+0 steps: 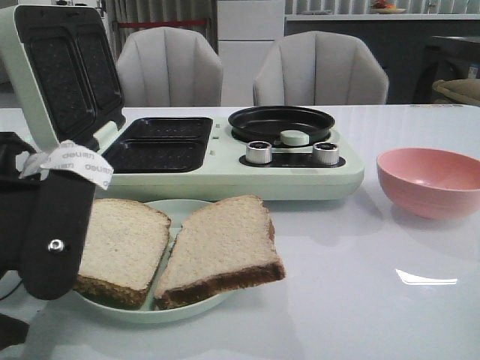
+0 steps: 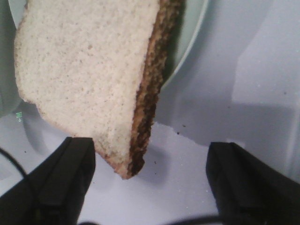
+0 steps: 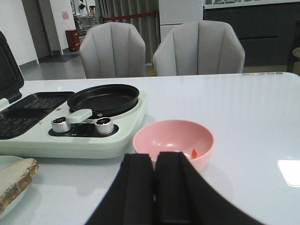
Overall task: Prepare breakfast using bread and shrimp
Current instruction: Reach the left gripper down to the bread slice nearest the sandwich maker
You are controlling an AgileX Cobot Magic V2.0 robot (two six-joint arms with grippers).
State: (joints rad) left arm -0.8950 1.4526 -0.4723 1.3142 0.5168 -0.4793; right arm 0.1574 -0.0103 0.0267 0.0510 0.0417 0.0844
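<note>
My left gripper (image 2: pixel 150 183) hangs with its fingers (image 2: pixel 61 180) spread wide apart, nothing between them, just over the white table (image 2: pixel 243 70). One corner of a slice of bread (image 2: pixel 89 75) pokes down toward the gap, nearer one finger than the other (I can't tell whether it touches that finger). In the front view that same arm sits beside the pale green plate (image 1: pixel 187 208), right next to the near slice (image 1: pixel 120 244); the second slice (image 1: pixel 221 251) lies on the plate's far side from my gripper, its corner jutting past the rim.

My right gripper (image 3: pixel 154 187) has its fingers nearly closed, most likely on something hidden between them. Just beyond its fingertips stands the pink bowl (image 3: pixel 173 140), and inside it I see a small orange bit, the shrimp (image 3: pixel 194 153), mostly hidden by the rim. Farther off, beyond the plate and beside the bowl, the green breakfast maker (image 1: pixel 225 161) sits with its lid (image 1: pixel 64 71) raised and its round black pan (image 1: pixel 281 122) bare.
</note>
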